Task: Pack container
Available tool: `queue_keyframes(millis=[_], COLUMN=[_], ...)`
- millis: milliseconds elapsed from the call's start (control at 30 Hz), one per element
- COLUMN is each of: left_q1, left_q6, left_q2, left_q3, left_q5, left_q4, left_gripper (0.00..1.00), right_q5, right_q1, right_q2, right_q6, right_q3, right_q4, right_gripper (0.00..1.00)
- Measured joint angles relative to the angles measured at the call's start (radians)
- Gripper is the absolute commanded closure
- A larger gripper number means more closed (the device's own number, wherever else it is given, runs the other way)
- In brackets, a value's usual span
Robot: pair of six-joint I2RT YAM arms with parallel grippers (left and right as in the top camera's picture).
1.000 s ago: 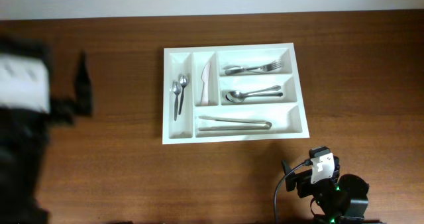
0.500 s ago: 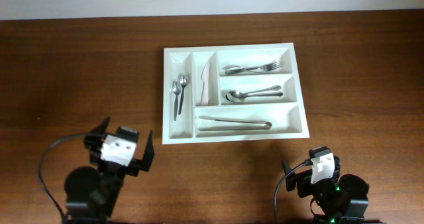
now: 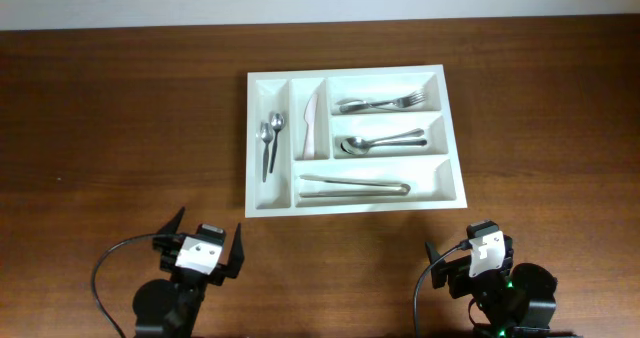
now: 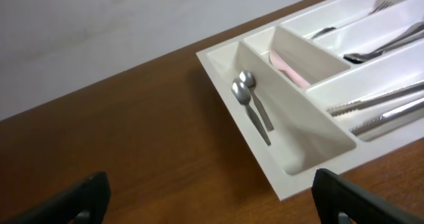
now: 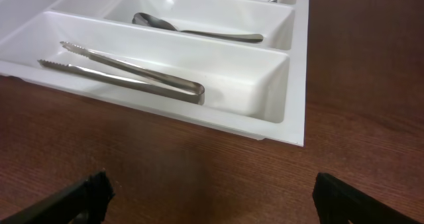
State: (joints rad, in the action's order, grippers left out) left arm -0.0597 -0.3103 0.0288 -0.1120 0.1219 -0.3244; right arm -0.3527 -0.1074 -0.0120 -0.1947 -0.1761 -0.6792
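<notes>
The large white rectangular plastic cutlery tray (image 3: 251, 148) lies flat in the middle of the brown wooden surface (image 3: 120, 128), well beyond both arms. It looks stiff, light and glossy, so probably slippery. The loose metal inside, two small silver teaspoons (image 3: 270, 138), steel tongs (image 3: 355, 186), forks (image 3: 380, 104) and larger spoons (image 3: 380, 141), would likely slide if it tipped. The near rim's thin lip seems the best hold, kept level. The left hand (image 4: 211, 177) and right hand (image 5: 209, 181) are both spread wide, gripping nothing. I cannot tell what the pale knife (image 3: 309, 123) is made of or count the overlapping forks. Each wrist view cuts off part of the tray.
</notes>
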Motion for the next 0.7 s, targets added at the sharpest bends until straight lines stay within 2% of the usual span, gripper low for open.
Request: queue_keyframes(millis=[700], left_q1=[0.027], left_q6=[0.0], left_q2=[-0.012], left_q3=[0.006], left_q5=[0.0], left_q4=[0.011], left_gripper=[0.01], right_q5=[0.0], right_q1=[0.0], right_q2=[0.0], right_q6=[0.0], right_q3=[0.0], right_q4=[0.0], right_gripper=[0.01])
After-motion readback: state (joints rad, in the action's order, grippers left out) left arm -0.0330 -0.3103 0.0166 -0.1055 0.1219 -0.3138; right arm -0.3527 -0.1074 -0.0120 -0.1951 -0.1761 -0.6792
